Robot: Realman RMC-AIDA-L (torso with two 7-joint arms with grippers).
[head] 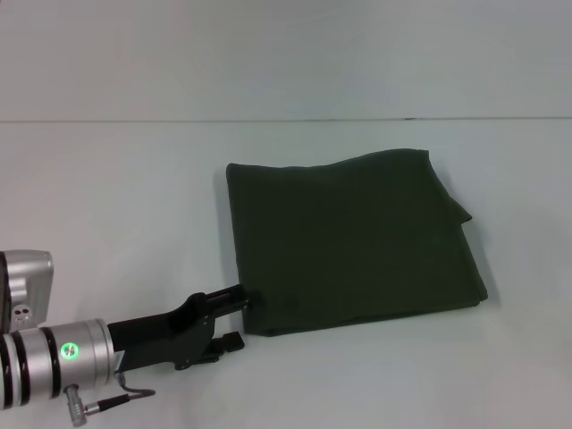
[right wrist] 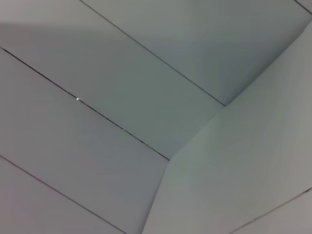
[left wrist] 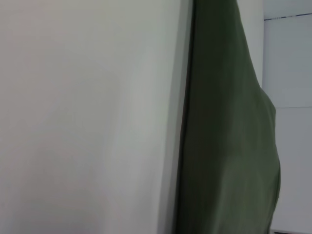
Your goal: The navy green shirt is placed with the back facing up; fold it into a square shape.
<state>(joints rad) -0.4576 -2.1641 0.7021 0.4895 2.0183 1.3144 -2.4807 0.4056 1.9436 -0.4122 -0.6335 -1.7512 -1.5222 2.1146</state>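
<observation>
The navy green shirt (head: 349, 246) lies folded into a rough square on the white table (head: 107, 197), plain side up, with a small fold sticking out at its far right edge. My left gripper (head: 239, 317) is open, low over the table at the shirt's near left corner. Its upper fingertip (head: 239, 293) is right at the cloth's edge and nothing is between the fingers. The shirt also shows in the left wrist view (left wrist: 229, 136) as a dark green layered edge on the table. My right gripper is out of view; its wrist view shows only pale panels.
The white table surface (left wrist: 87, 122) runs on all sides of the shirt. A wall edge (head: 286, 119) runs across the back. The right wrist view shows white wall panels (right wrist: 122, 97) with thin seams.
</observation>
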